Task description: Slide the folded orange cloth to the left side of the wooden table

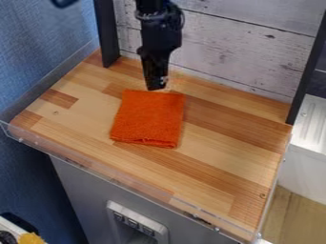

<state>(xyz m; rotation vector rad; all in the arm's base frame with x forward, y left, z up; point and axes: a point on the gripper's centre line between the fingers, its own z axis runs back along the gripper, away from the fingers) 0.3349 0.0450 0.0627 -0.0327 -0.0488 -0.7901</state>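
The black gripper (156,86) hangs down from the top edge over the back part of the wooden tabletop. Its tip is just above or at the back edge of a folded orange cloth (149,119); whether they touch I cannot tell. The cloth lies flat on the wood, left of the middle, roughly rectangular, with its fold edges at the front.
The wooden tabletop (223,190) has a clear plastic rim (127,183) along its front. A white plank wall (242,57) stands behind, with black posts (106,33) at left and right. A white surface (312,124) is at the right.
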